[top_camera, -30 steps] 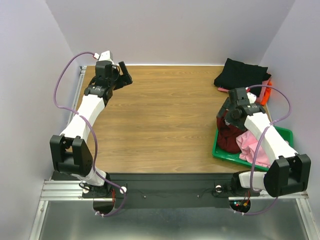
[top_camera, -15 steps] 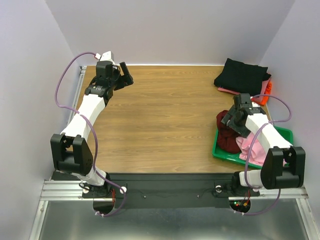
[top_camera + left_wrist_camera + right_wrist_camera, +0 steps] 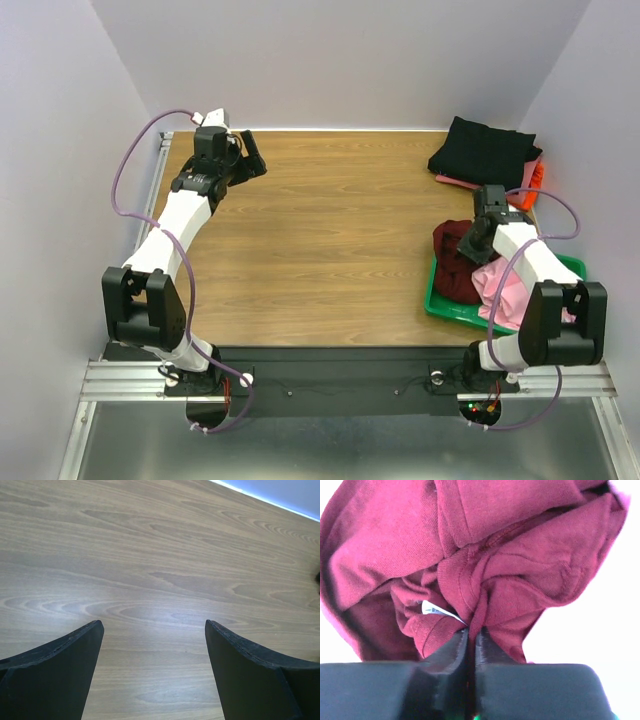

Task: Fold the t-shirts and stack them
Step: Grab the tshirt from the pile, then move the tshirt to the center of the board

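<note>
A crumpled dark maroon t-shirt [image 3: 455, 262] [image 3: 485, 555] lies heaped in the green tray [image 3: 445, 308] at the right. My right gripper [image 3: 478, 240] [image 3: 471, 632] is shut on a fold of it beside a white label [image 3: 437, 610]. A light pink t-shirt [image 3: 505, 285] lies bunched in the same tray, under my right arm. A folded black t-shirt [image 3: 485, 150] rests at the back right on a salmon one [image 3: 455, 181], with an orange one [image 3: 537, 180] peeking out beside it. My left gripper [image 3: 247, 152] [image 3: 152, 630] stands open over bare wood at the back left.
The wooden table [image 3: 320, 230] stretches between the two arms. Purple-grey walls close in the back and both sides. A metal rail [image 3: 300, 380] runs along the near edge by the arm bases.
My right gripper dropped onto the maroon t-shirt in the tray and closed on a fold of it. The left arm stayed nearly still.
</note>
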You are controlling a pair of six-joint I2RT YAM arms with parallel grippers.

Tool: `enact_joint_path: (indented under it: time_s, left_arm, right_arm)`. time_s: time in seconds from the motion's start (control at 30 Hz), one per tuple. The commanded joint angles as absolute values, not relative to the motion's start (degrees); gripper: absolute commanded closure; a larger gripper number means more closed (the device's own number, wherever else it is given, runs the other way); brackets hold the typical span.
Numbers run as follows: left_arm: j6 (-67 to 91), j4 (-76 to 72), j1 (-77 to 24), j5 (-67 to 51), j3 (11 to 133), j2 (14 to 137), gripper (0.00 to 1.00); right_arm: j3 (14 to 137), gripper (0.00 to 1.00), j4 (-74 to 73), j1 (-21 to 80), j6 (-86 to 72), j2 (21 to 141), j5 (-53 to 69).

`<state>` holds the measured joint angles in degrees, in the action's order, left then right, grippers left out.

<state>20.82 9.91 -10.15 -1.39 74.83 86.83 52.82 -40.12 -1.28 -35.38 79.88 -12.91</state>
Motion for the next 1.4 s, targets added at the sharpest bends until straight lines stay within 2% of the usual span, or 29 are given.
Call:
enact_joint_path:
  time_s: [0.0, 0.27, 0.43, 0.57, 0.87, 1.13, 1.23, 1.37]
  left_arm:
    - [19.8, 9.1, -10.5, -0.6, 74.6, 83.7, 0.05]
    - [18.2, 8.6, -10.5, -1.7, 76.6, 85.3, 0.05]
    - [17.5, 8.4, -10.5, -1.1, 77.3, 85.3, 0.05]
    - [17.4, 8.3, -10.5, -0.5, 76.4, 85.0, 0.05]
    - [18.0, 7.3, -10.4, -0.4, 75.0, 84.1, 0.05]
    - [18.3, 7.2, -10.2, -0.4, 76.0, 83.1, 0.05]
    - [18.7, 7.2, -10.1, -0.5, 76.6, 82.4, 0.05]
    - [19.4, 7.2, -9.8, 1.8, 76.6, 81.3, 0.05]
  right_arm:
    - [58.4, 0.99, -41.1, -2.2, -32.8, 76.6, -14.0]
    - [75.0, 1.00, -48.4, -2.3, -25.8, 70.6, -24.5]
    - [86.6, 1.00, -47.6, -2.3, -18.3, 71.6, -23.9]
    - [94.4, 1.00, -44.0, -2.3, -14.4, 72.6, -18.7]
    - [108.3, 1.00, -30.4, -1.1, -15.4, 79.7, 2.9]
    - [123.2, 1.00, -25.4, 20.3, -11.3, 95.2, 1.6]
    - [130.8, 1.00, -24.9, 25.2, -11.5, 100.6, 4.6]
    - [134.4, 1.00, -24.0, 27.8, -12.7, 103.6, 3.4]
